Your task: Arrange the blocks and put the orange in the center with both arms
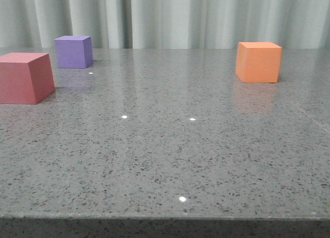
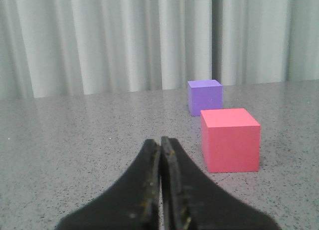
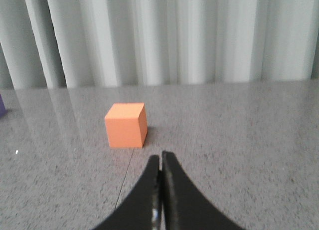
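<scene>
Blocks sit scattered on the table (image 1: 165, 160): orange (image 1: 258, 61) far right, pink (image 1: 25, 77) and purple (image 1: 73, 51) left. Left pincer (image 2: 160, 142) and right pincer (image 3: 161, 157) are both closed, holding nothing, each facing its side's cubes.

surface (image 1: 165, 160): grey speckled stone, glossy, with small bright light spots
pink-red cube (image 1: 25, 77): rests at the left edge, nearer the front than the purple one
purple cube (image 1: 73, 51): just behind the pink-red cube, apart from it
orange cube (image 1: 258, 61): stands alone on the right, well apart from both others
</scene>
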### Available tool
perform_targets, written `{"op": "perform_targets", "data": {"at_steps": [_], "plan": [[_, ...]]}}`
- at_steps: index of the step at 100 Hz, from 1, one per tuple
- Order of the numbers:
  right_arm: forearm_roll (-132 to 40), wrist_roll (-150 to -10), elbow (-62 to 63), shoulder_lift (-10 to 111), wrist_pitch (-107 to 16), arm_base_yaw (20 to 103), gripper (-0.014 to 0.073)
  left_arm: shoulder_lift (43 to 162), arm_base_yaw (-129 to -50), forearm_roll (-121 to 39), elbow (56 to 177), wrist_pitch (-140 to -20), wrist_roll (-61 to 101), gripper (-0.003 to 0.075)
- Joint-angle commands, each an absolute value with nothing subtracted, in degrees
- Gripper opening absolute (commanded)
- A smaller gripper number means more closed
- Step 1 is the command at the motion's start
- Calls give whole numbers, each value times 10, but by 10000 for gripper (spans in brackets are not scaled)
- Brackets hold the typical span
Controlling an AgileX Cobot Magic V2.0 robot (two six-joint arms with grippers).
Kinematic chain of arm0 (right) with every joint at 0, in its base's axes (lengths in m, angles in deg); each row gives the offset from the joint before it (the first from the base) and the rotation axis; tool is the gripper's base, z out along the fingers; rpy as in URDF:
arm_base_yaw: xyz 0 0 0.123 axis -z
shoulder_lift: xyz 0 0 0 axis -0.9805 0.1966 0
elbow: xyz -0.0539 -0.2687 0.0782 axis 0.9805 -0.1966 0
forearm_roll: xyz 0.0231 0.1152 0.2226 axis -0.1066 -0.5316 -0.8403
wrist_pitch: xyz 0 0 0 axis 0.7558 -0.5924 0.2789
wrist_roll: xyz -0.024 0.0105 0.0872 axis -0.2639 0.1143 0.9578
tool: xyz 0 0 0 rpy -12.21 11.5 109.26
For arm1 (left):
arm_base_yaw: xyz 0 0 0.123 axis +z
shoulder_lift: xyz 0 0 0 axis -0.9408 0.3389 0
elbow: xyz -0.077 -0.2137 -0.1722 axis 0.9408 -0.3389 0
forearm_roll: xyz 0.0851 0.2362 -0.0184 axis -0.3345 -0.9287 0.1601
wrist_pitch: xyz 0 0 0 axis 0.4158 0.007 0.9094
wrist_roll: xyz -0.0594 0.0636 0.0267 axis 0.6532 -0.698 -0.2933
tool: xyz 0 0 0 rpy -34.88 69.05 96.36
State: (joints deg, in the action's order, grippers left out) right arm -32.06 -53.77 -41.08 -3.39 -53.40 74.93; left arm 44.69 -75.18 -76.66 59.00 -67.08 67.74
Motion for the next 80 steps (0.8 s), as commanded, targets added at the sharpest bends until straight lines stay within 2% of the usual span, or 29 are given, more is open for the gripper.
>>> {"op": "perform_targets", "data": {"at_steps": [1, 24, 46, 52, 57, 64, 76, 80], "plan": [[-322, -542, -334, 32, -580, 750, -67, 429, -749, -764, 566, -626, 679, -19], [-326, -542, -175, 214, -752, 750, -67, 429, -749, -764, 566, -626, 679, -19], [-338, -542, -130, 319, -793, 750, -60, 429, -749, -764, 566, -626, 679, -19], [-342, -542, -130, 337, -799, 750, -26, 429, -749, -764, 566, -626, 679, -19], [-346, -542, -130, 348, -806, 750, 41, 429, -749, -764, 566, -626, 679, -19], [-347, -542, -130, 358, -817, 750, 199, 429, -749, -764, 566, -626, 679, -19], [-347, -542, -130, 365, -817, 750, 577, 429, -749, -764, 566, -626, 679, -19], [-352, -542, -130, 365, -812, 750, 663, 429, -749, -764, 566, -626, 679, -19]]}}
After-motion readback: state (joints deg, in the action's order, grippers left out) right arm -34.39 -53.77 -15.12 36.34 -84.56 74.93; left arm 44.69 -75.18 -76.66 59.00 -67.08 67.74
